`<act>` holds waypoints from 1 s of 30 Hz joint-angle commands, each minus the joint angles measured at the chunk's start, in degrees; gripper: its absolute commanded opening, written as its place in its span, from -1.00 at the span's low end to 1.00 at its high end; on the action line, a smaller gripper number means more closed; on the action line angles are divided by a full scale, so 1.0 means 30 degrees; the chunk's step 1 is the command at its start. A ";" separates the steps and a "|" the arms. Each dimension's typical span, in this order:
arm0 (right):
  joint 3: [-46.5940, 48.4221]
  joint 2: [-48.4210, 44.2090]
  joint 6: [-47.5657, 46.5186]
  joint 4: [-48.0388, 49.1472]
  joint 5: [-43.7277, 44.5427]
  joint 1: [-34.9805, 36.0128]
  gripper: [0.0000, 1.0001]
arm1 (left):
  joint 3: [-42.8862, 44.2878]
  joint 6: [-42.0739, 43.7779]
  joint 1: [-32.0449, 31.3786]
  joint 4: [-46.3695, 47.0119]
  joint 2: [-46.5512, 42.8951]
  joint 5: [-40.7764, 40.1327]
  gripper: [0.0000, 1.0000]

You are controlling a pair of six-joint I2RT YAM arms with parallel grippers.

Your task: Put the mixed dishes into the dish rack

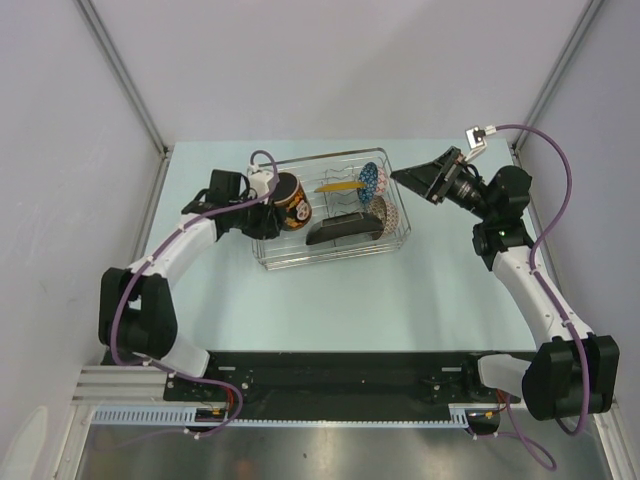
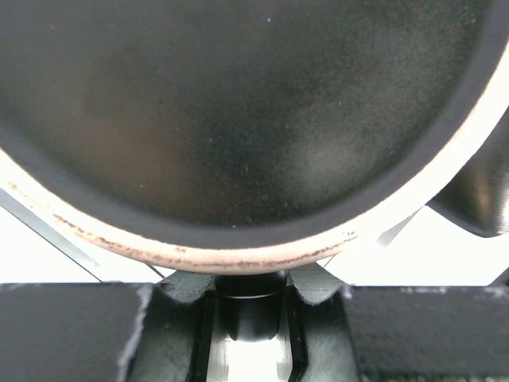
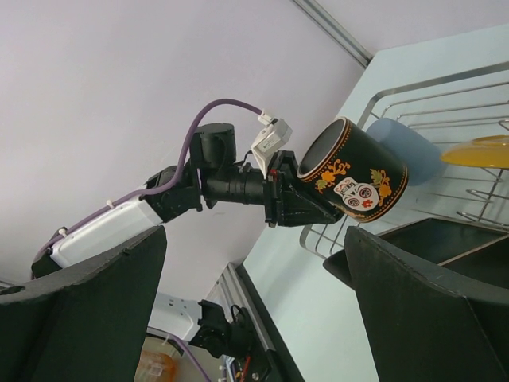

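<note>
Gently lower mug (image 1: 291, 199), clamped in left claw (image 1: 268, 212), into left end of rack (image 1: 300, 262); release only once seated. Leave right claw (image 1: 425, 172), spread wide, right of rack.

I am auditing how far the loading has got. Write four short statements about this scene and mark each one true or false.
1. The left gripper grips the dark skull-printed mug at the left end of the silver wire dish rack. True.
2. The right gripper is shut on the small blue patterned bowl. False: it is open and empty, beside the rack's right end; the bowl sits in the rack.
3. The round yellow plate lies outside the rack. False: it stands inside it.
4. The square black plate is inside the rack. True.
</note>
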 commanded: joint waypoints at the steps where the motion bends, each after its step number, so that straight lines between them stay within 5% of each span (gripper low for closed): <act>1: -0.0077 -0.0359 -0.0410 -0.0068 -0.0284 -0.0095 0.99 | 0.0204 0.0740 -0.0069 0.2588 -0.0123 0.0351 -1.00; 30: -0.0604 -0.0681 -0.0528 -0.0480 -0.0313 -0.0358 1.00 | -0.0734 0.2672 -0.0714 0.3055 0.2339 -0.3603 -0.99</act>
